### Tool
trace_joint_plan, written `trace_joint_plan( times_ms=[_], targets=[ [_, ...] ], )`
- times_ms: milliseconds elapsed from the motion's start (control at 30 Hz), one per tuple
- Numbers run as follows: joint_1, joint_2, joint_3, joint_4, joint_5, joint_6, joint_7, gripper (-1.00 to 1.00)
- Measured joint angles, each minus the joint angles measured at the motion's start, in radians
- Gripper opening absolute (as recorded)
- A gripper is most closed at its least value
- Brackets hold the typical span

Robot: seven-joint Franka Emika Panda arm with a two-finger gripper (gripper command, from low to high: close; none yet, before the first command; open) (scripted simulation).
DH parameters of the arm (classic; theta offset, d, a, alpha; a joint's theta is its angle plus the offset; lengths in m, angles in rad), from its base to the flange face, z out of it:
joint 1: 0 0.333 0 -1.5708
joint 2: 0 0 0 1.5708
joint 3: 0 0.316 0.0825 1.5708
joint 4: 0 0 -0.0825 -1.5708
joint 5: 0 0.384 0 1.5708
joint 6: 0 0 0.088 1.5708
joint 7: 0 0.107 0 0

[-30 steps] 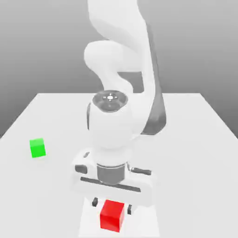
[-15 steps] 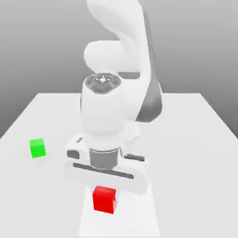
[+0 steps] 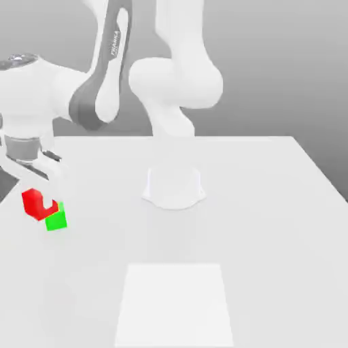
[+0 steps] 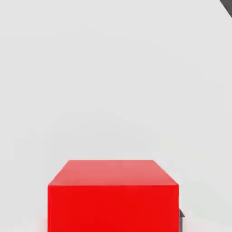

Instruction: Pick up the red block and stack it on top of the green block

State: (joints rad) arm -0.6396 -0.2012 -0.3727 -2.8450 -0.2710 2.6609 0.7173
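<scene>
Your hand was closed on the red block, gripping it at the far side of the exterior view's left, above the white worktop. The red block sat lifted and tilted, overlapping the upper corner of the green block in that view; whether the two touched, you could not tell from there. The green block rested on the worktop. In the hand view the red block sat close under the camera.
</scene>
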Motion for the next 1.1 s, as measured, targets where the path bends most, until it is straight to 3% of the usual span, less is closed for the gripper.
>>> trace_joint_plan(
  times_ms=[200,700,1100],
  targets=[
    [-0.093,-0.065,-0.12,-0.073,0.0,0.01,-0.114,-1.0],
    [-0.009,0.06,-0.179,-0.072,0.132,0.142,-0.206,-1.0],
    [0.061,0.188,-0.2,-0.072,0.301,0.246,-0.323,-1.0]
  ],
)
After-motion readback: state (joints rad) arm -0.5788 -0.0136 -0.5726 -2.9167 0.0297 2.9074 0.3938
